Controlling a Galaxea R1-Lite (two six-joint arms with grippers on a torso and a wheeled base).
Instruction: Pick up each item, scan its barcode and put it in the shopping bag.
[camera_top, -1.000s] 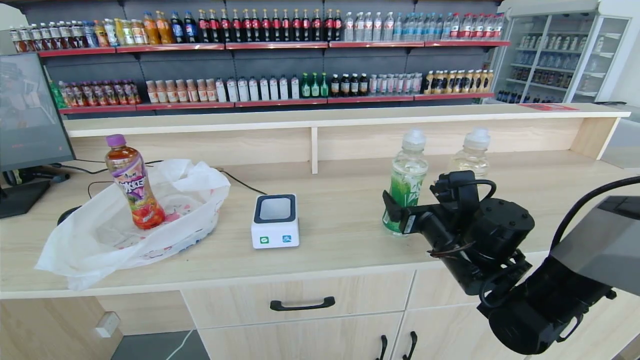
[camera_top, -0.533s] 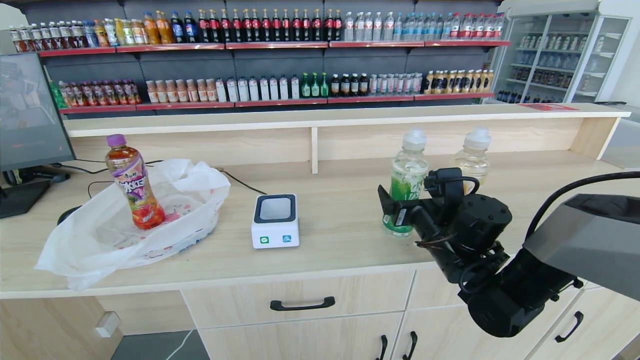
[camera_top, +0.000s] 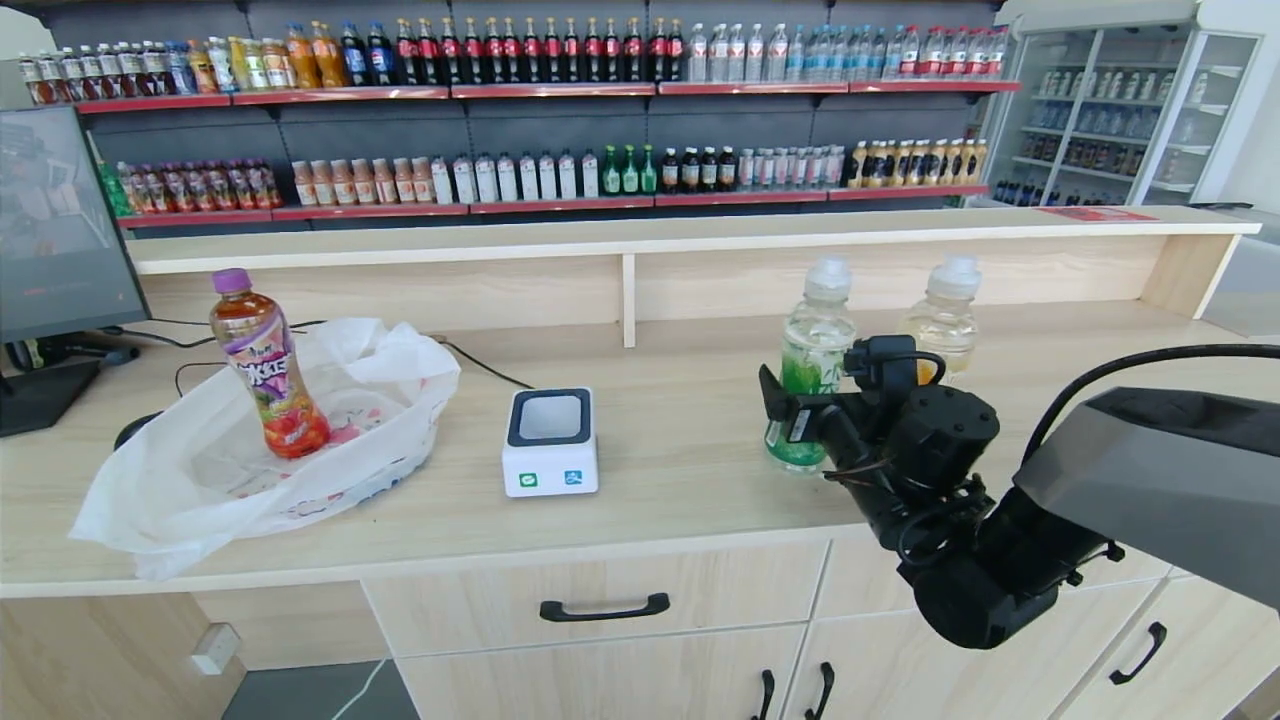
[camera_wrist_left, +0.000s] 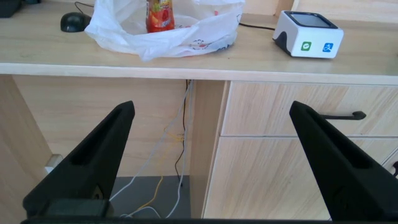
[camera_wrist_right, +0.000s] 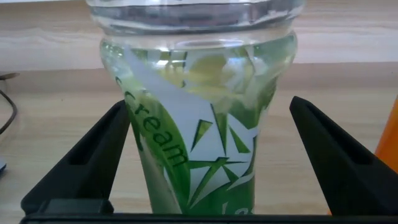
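A clear bottle with a green label (camera_top: 812, 360) stands on the counter's right part. My right gripper (camera_top: 800, 408) is open at its lower half. In the right wrist view the bottle (camera_wrist_right: 199, 124) sits between the two fingers (camera_wrist_right: 81, 168) with a gap on each side. A red tea bottle with a purple cap (camera_top: 268, 365) stands upright in the white shopping bag (camera_top: 200, 480) on the left. The white barcode scanner (camera_top: 550, 442) sits mid-counter. My left gripper (camera_wrist_left: 211, 162) is open and empty below the counter edge, facing the cabinet fronts, with the bag (camera_wrist_left: 205, 31) and scanner (camera_wrist_left: 308, 34) above it.
A second clear bottle (camera_top: 945, 310) stands just behind and right of the green one. A monitor (camera_top: 55, 230) and cables sit at the far left. A raised wooden ledge (camera_top: 640, 240) runs behind the counter, with drink shelves beyond. Drawers (camera_top: 600, 605) are below.
My right arm has moved forward and left toward the green-labelled bottle, bringing its open fingers to either side of it. The bottles, bag and scanner have not moved.
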